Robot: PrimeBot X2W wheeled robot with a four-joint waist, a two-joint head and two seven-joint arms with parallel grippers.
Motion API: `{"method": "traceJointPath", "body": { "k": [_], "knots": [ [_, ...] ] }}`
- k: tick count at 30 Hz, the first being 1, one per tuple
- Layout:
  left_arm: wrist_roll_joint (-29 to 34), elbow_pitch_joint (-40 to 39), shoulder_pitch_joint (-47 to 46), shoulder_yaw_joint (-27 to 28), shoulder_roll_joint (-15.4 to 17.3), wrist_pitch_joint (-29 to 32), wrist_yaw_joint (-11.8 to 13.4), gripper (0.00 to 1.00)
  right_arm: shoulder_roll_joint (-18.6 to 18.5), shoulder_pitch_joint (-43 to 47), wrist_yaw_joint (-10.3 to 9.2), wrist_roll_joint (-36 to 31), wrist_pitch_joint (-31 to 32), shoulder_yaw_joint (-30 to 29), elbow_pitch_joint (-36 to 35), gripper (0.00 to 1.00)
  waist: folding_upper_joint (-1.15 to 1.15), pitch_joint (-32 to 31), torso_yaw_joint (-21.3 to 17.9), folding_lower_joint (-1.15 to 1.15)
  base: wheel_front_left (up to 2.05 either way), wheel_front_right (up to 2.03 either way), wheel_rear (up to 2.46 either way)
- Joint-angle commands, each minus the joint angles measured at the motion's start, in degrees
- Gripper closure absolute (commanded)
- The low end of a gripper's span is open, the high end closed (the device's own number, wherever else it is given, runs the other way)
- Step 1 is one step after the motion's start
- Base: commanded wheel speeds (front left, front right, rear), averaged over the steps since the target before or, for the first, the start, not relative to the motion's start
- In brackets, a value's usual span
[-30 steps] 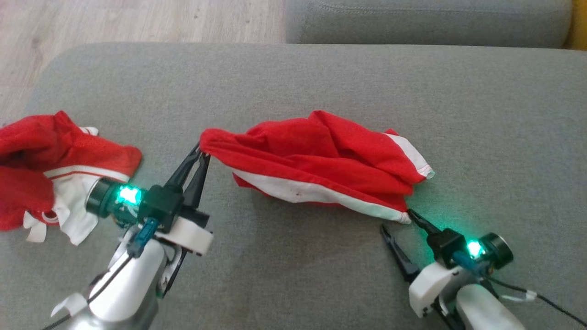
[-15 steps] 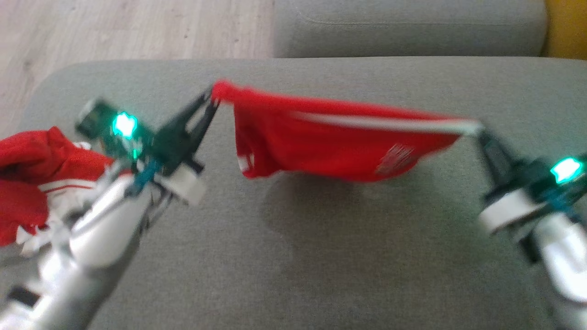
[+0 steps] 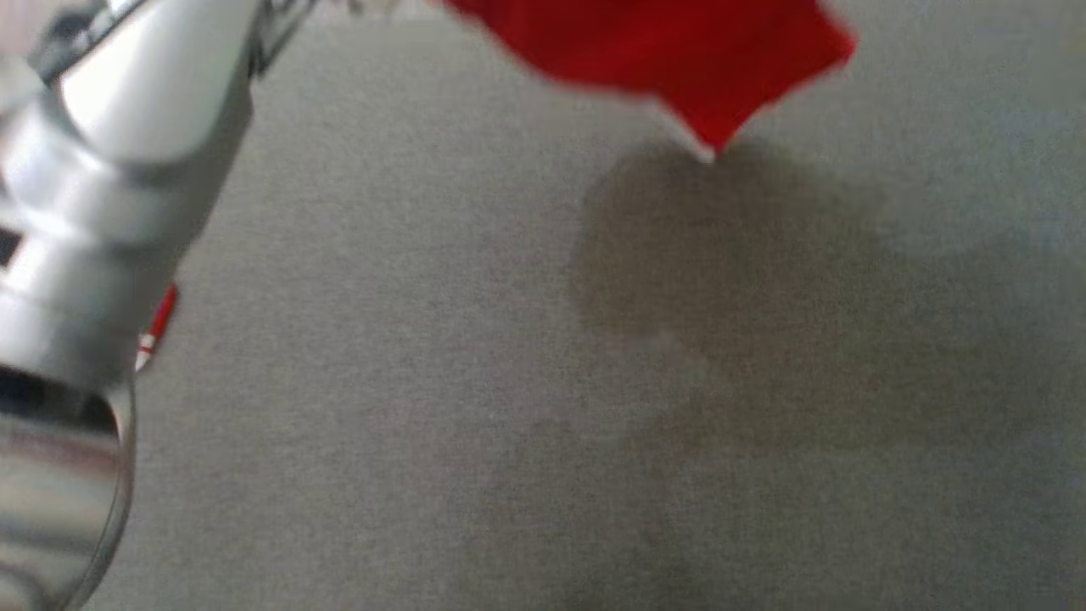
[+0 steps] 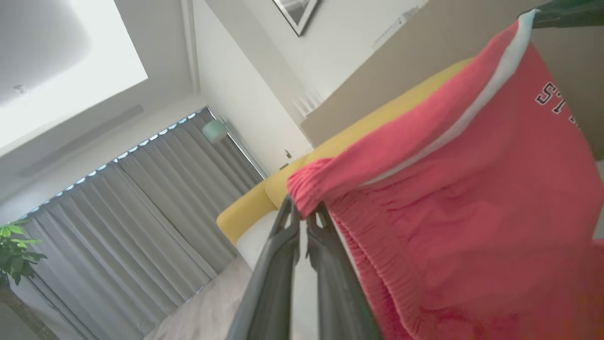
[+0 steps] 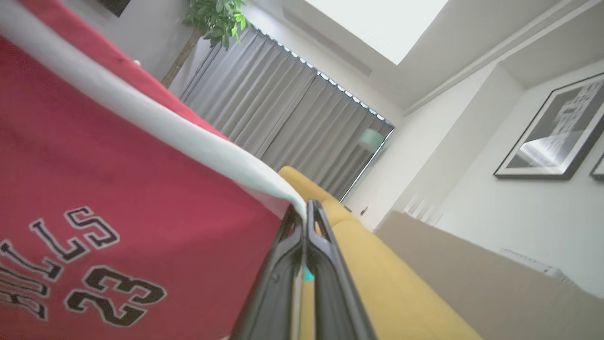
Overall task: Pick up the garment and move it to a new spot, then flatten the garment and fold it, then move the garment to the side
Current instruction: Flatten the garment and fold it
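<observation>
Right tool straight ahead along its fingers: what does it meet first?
The right tool is shut on the white edge of the red garment, so that comes first; beyond it looks free toward the yellow sofa, depth unclear.

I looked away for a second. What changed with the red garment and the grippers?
The right gripper closed on a white-trimmed corner of the garment, and both grippers lifted it off the grey cushion; it now hangs spread between them. The left gripper kept its pinch on the waistband end.
</observation>
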Motion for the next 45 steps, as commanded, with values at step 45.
{"method": "traceJointPath", "body": {
  "k": [45],
  "knots": [
    [-6.68, -38.52, 46.63, -8.62, 9.63, 25.00, 7.67, 1.00, -11.02, 59.22, 0.37, 15.86, 23.90, -14.56, -36.88, 1.00, 0.00, -1.69, 4.77, -0.02, 0.00, 0.00, 0.00]
  ]
}}
